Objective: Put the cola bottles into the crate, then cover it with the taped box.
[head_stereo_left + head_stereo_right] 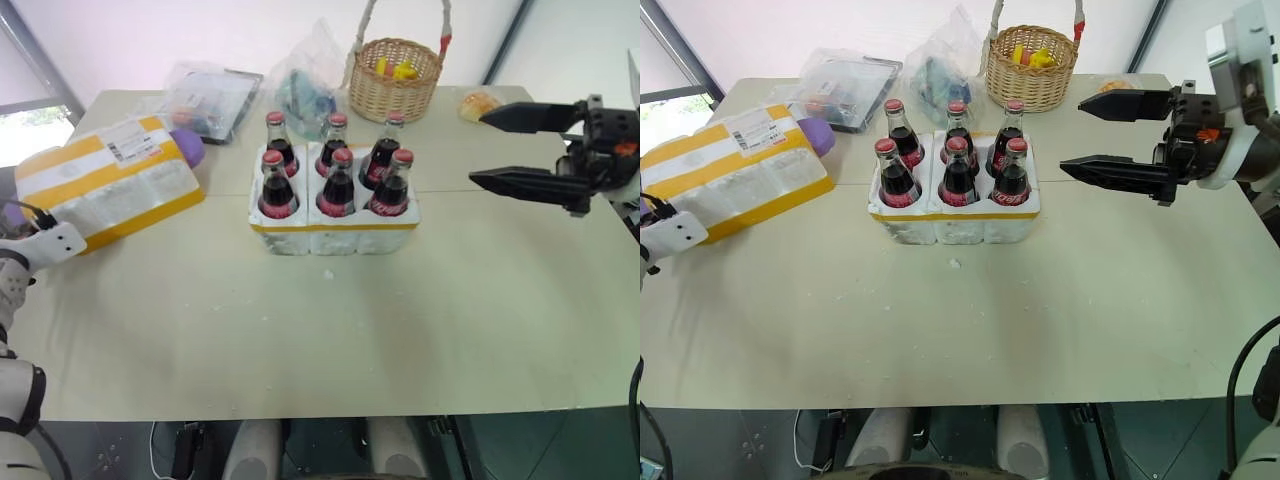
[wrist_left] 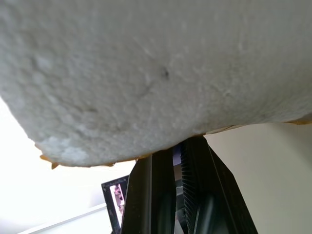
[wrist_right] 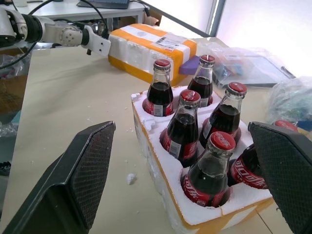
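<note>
From the left eye view: standing in the middle of the surface [image 1: 450, 330], the crate [image 1: 335, 235], with all six cola bottles [image 1: 338, 185] sitting upright in its wells, so counting the loading step as finished. Lying at about nine o'clock from the crate, well apart from it, the taped box [image 1: 105, 180], tilted, its near end raised off the surface, its far end beside a purple object [image 1: 187, 146]; still leaving the crate uncovered. Hovering at three o'clock from the crate, the right claw [image 1: 520, 148], fingers spread wide, gripping nothing. From the right eye view: showing the same layout, with the wicker basket [image 1: 1032, 68] at one o'clock behind the crate and plastic bags at about eleven. From the left wrist view: looking up at the rough white foam underside of the taped box, with the left claw [image 2: 181, 161] pressed shut right at the box's lower edge, appearing to be pinching its rim, though hiding the exact contact. From the right wrist view: facing the filled crate between two wide-open fingers [image 3: 80, 180], with the box beyond at about eleven o'clock, the left arm reaching its near end. Remaining, by this reading: lifting the box across and lowering it over the bottles.
</note>
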Tool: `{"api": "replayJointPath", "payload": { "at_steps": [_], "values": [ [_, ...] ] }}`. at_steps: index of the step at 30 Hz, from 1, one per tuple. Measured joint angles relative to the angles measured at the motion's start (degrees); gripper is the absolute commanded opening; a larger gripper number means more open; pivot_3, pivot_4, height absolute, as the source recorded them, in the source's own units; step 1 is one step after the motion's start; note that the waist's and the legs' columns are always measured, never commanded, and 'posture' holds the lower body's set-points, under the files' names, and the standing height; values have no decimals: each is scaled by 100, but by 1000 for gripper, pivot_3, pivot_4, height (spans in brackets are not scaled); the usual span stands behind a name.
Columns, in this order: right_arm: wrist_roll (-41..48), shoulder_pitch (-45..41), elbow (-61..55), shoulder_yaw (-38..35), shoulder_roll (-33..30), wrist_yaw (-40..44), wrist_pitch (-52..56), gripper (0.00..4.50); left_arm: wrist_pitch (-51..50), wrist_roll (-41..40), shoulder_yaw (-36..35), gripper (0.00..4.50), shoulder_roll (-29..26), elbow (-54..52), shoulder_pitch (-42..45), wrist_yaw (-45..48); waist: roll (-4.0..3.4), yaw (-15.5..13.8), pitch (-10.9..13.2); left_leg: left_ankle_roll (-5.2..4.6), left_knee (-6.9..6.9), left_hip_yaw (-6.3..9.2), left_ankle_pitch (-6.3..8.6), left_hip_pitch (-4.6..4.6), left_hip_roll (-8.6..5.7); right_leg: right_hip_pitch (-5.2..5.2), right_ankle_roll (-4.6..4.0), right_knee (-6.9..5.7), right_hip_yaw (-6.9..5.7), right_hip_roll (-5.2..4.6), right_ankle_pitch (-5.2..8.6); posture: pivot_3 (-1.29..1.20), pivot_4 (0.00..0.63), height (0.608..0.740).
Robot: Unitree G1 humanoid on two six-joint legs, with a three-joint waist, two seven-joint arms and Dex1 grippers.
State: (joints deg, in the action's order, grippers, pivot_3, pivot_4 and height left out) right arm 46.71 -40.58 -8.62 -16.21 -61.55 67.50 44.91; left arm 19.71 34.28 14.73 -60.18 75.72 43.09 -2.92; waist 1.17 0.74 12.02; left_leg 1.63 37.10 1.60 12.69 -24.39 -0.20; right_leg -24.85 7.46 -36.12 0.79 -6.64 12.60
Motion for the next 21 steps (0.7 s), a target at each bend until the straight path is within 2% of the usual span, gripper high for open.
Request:
{"api": "replayJointPath", "payload": {
  "at_steps": [13, 21],
  "values": [
    [-51, 252, 2, 0, 223, -131, -211, 4500, 447, -268, -226, 39, -514, -401, 271, 233, 1, -11, 0, 0, 1, 0, 0, 0, -1, 2, 0, 1, 0, 0, 0, 0, 150, 737],
    [-153, 356, 123, 12, 387, -143, -382, 4500, 566, -781, -609, 39, -666, -962, 660, 1009, 2, 5, 0, 0, 1, 0, 0, 0, -1, 2, 1, -2, 0, 0, 0, 0, 150, 737]
  ]
}}
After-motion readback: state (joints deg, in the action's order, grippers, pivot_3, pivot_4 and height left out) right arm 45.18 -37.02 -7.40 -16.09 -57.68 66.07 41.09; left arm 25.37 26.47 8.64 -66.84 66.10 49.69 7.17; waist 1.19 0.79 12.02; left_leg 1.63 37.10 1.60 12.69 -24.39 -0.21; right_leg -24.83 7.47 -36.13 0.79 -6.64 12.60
